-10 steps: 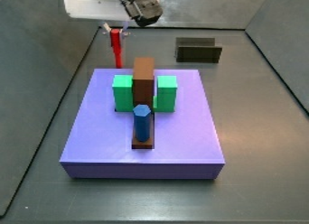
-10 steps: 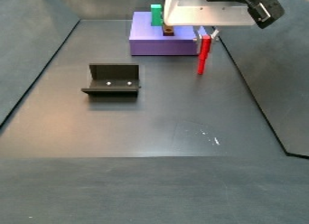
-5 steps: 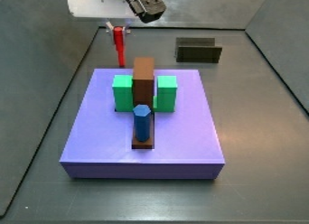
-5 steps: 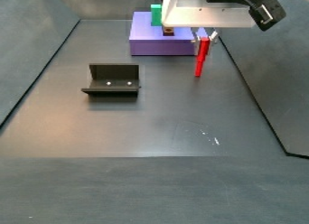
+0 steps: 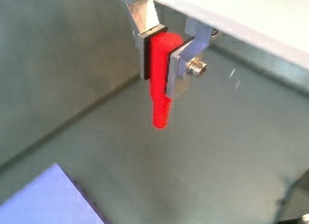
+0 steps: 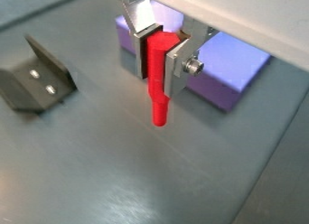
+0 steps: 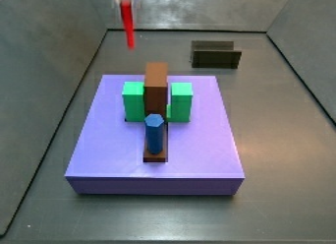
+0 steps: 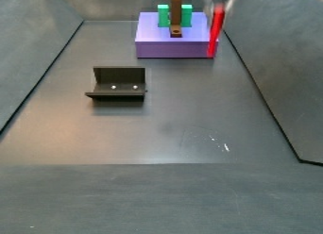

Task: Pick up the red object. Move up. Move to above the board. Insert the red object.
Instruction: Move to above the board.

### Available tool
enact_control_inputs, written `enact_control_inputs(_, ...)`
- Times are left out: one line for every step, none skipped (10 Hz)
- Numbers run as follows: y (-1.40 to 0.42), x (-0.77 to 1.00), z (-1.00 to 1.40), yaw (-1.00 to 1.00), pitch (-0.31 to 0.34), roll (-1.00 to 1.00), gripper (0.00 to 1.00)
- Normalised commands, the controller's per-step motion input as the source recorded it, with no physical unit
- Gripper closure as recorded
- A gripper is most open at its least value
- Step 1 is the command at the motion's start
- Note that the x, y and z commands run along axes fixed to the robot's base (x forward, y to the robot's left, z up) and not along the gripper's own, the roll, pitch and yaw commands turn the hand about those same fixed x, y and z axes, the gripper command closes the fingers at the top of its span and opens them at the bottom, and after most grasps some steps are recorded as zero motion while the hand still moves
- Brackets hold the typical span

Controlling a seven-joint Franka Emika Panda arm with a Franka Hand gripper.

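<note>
- The red object (image 5: 161,88) sits clamped at its upper end between the gripper (image 6: 162,54) fingers, its free end hanging down clear of the floor in both wrist views.
- The fingers (image 5: 185,58) are flat silver plates closed tight on the peg's flanks, with no gap visible between pad and peg.
- In both side views the gripper body is out of the picture; only the peg and the fingers show, upright at the top edge (image 7: 128,22) (image 8: 216,27).
- In a side view the peg hangs beyond the far edge of the board (image 7: 197,154), not over it, with bare grey floor below.
- The board carries a brown strip (image 7: 156,89) flanked by two green blocks (image 7: 134,100), and a blue hexagonal peg (image 7: 155,133) stands near the strip's near end.
- In a wrist view a corner of the board (image 6: 229,79) lies behind the peg, and the fixture (image 6: 32,75) stands well apart to the side.
- In a side view the fixture (image 8: 117,83) stands alone on open floor, with wide free room around it up to the sloping walls.
- A small dark olive box (image 7: 215,55) rests near the back wall, well apart from the peg.
</note>
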Motion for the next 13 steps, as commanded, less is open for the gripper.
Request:
enact_control_inputs(0.00, -0.04, 1.40, 0.00, 0.030, 0.00, 1.00)
enact_control_inputs(0.00, -0.02, 1.40, 0.00, 0.005, 0.00, 1.00)
enact_control_inputs(0.00, 0.07, 1.40, -0.01, 0.055, 0.00, 1.00)
enact_control_inputs(0.00, 0.05, 0.88, -0.01, 0.101, 0.00, 1.00)
enact_control_inputs(-0.01, 0.03, 0.48, 0.00, 0.087, -0.01, 1.00)
enact_control_inputs(0.00, 0.04, 0.22, 0.00, 0.048, -0.01, 1.00)
enact_control_inputs(0.00, 0.03, 0.17, 0.00, 0.043, -0.01, 1.00)
enact_control_inputs(-1.40, 0.61, 0.28, -0.03, 0.242, 0.01, 1.00)
enact_control_inputs(-1.40, 0.62, 0.25, -0.01, 0.274, 0.06, 1.00)
enact_control_inputs(-1.40, 0.65, 0.25, 0.01, 0.307, 0.08, 1.00)
enact_control_inputs(-1.40, 0.71, 0.26, 0.00, 0.305, 0.02, 1.00)
enact_control_inputs(-1.40, 0.71, 0.27, 0.00, 0.235, 0.00, 1.00)
enact_control_inputs(-1.40, 0.71, 0.27, 0.00, 0.162, 0.03, 1.00)
